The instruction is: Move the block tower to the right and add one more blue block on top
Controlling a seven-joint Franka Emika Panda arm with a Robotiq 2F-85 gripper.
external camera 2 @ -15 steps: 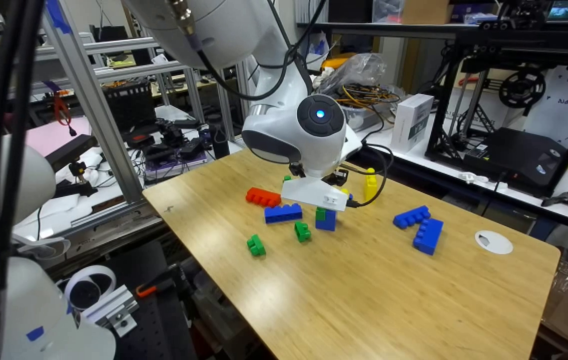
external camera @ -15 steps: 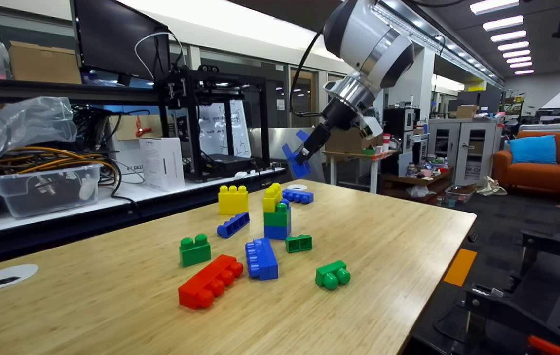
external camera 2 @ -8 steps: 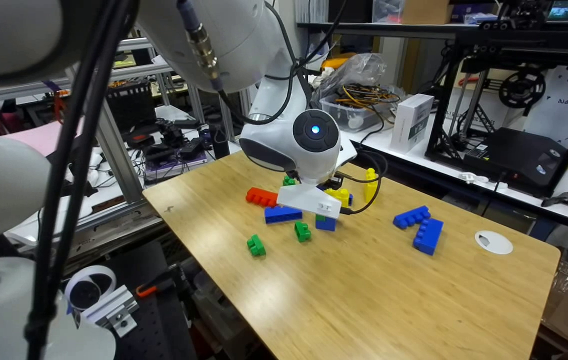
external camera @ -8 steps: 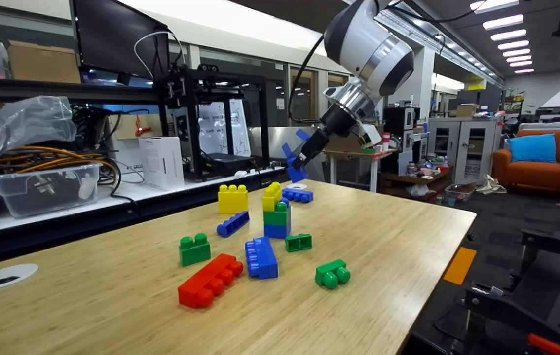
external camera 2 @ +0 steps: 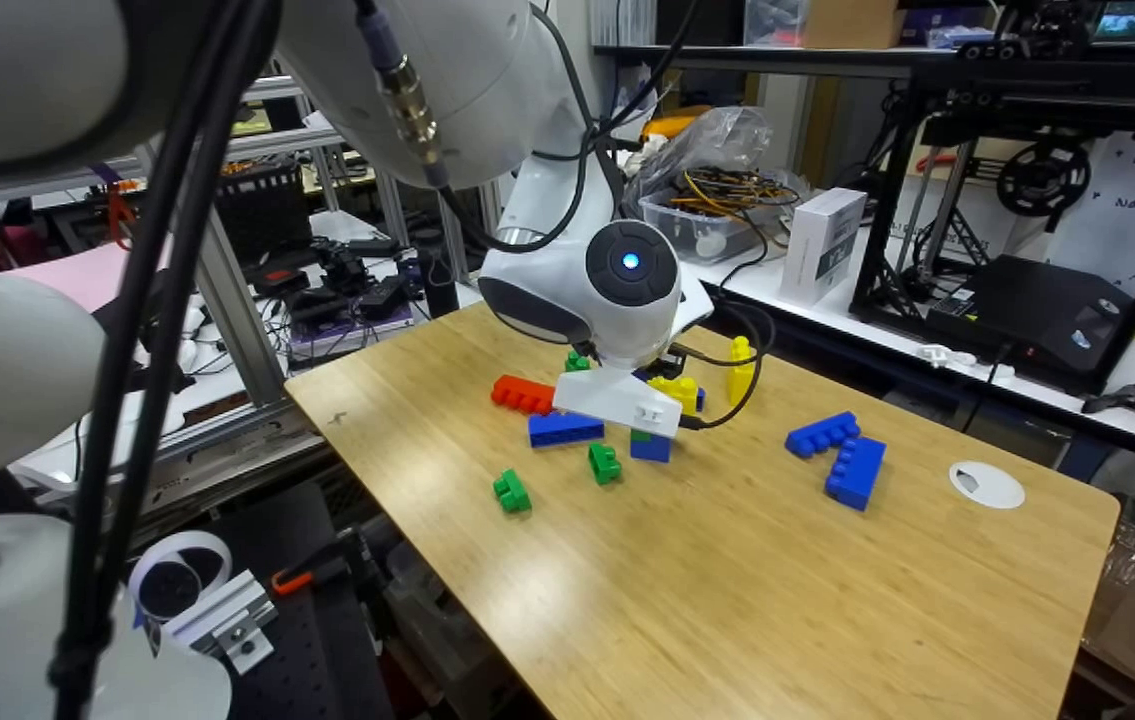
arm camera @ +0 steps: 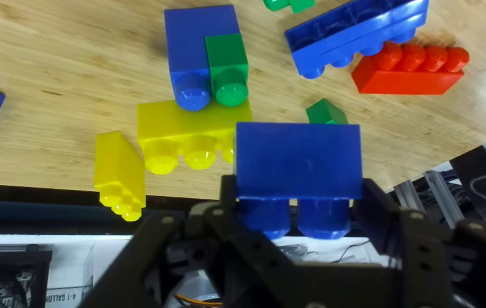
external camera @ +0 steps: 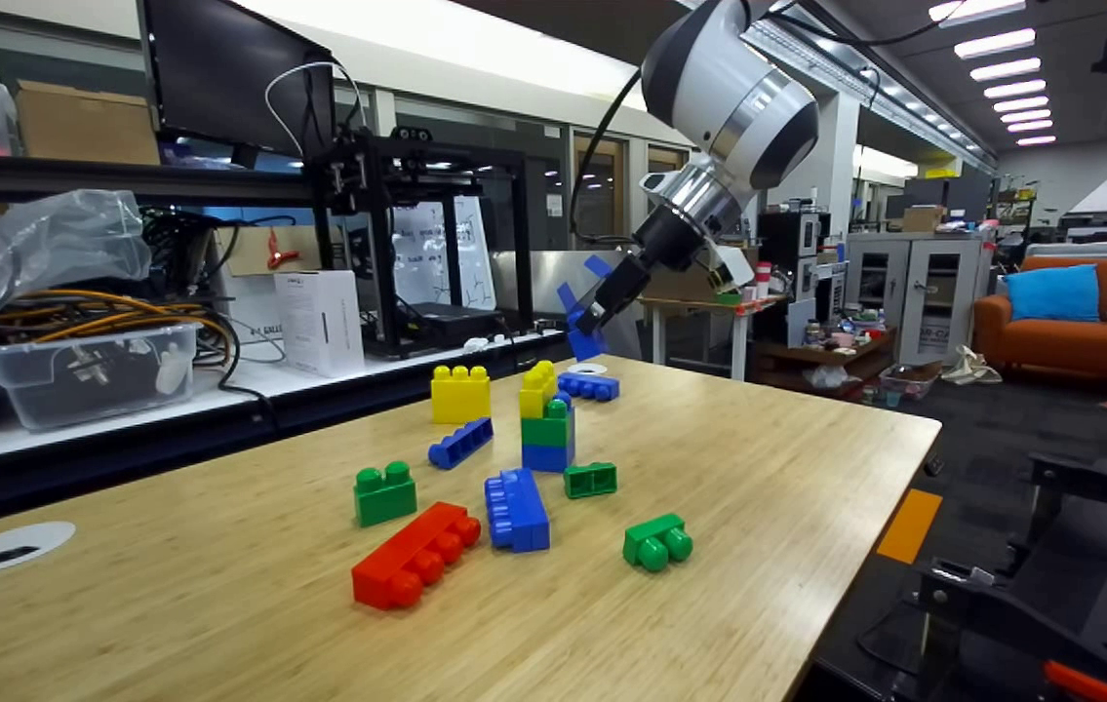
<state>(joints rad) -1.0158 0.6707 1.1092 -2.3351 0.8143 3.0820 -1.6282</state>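
Note:
The block tower stands upright on the wooden table. In an exterior view its blue base (external camera: 546,458) carries a green brick (external camera: 543,432) and a yellow brick (external camera: 537,395) at the top. In the wrist view the tower's yellow brick (arm camera: 191,117) is partly covered by the held block. My gripper (arm camera: 297,190) is shut on the small blue block (arm camera: 298,160), studs towards the palm. In an exterior view the held blue block (external camera: 586,344) is in the air, higher than the tower top and apart from it. The arm partly hides the tower (external camera 2: 651,449) in an exterior view.
Loose bricks lie around the tower: red (external camera: 414,558), wide blue (external camera: 517,510), several green (external camera: 657,543) and a lone yellow (external camera: 461,398). Two more blue bricks (external camera 2: 855,472) lie together near a white disc (external camera 2: 1002,485). A shelf with a printer (external camera 2: 1027,310) borders the table.
Over the first half second the gripper moved slightly down with the blue block, shifting a little left in both exterior views. Since then nothing visibly moved. The tower has stayed in place.

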